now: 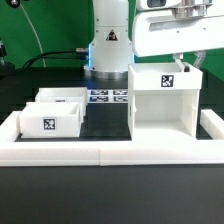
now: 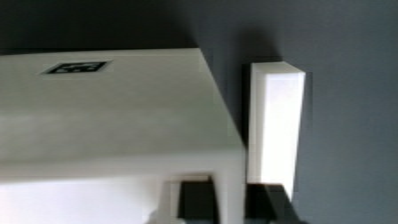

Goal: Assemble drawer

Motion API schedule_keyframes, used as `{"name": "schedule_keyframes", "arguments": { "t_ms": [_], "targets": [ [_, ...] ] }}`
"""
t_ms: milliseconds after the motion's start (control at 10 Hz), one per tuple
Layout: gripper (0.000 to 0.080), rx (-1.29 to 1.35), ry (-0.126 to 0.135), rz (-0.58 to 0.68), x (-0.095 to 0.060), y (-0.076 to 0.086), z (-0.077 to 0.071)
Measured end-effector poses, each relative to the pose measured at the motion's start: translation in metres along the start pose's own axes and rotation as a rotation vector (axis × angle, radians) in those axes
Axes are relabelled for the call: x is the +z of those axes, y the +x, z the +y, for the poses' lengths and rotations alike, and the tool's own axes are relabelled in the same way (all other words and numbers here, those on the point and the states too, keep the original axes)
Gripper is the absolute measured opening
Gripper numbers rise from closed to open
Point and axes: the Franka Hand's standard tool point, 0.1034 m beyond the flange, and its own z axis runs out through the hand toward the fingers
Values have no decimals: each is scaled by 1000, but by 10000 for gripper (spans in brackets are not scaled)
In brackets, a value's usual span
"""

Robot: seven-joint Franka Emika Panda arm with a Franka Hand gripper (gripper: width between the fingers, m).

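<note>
Black table point(image 1: 105, 120) — low white wall point(image 1: 100, 152)

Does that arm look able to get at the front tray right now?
Likely yes. The front tray stands uncovered with nothing above it; the tool is over by the housing's top, and nothing tall stands between them.

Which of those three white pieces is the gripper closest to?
The tall open-fronted housing on the exterior view's right: the gripper is closed on its top edge, while the front tray and the rear tray sit apart on that view's left.
</note>
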Motion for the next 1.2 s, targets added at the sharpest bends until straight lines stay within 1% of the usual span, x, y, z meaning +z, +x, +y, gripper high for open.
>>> {"name": "schedule_keyframes", "arguments": {
  "t_ms": [500,700,1200],
  "targets": [
    [39,0,0,0,0,0,0],
    [39,-13,4,15,0,10,-1],
    [39,-13,4,15,0,10,-1]
  ]
}}
